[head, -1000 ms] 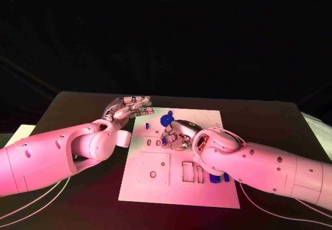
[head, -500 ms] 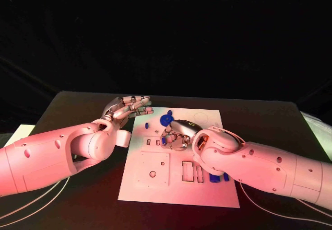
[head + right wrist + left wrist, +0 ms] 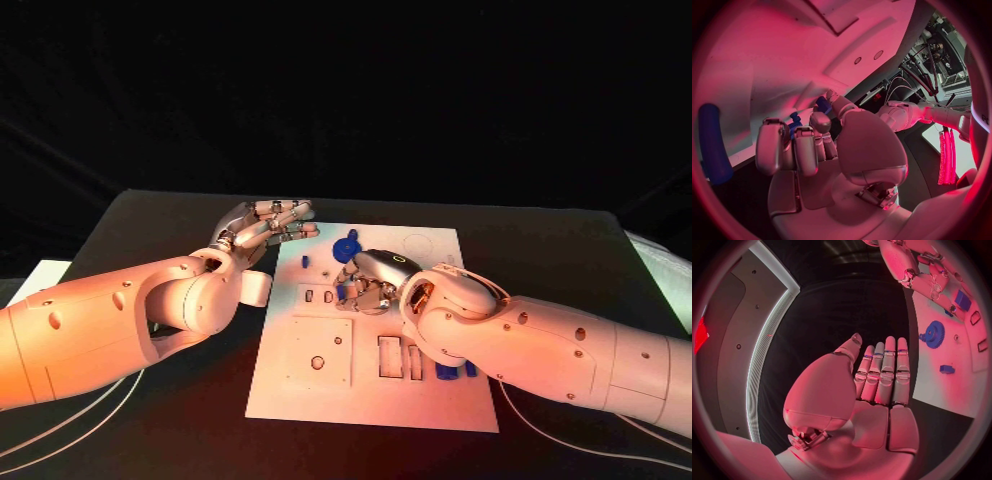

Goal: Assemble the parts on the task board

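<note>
Black worktop (image 3: 173, 215) carries the white board (image 3: 378, 390) at its middle, with dark open room all round it. On the board's middle, the right hand (image 3: 368, 287) curls its fingers round a small blue part (image 3: 794, 123), pinched at the fingertips. The left hand (image 3: 267, 225) hovers and holds nothing, just off the board's far left corner. A blue gear (image 3: 346, 248) sits on the board near that corner. These parts look light, stiff and smooth, likely slippery; a pinch across opposite sides should serve best.
</note>
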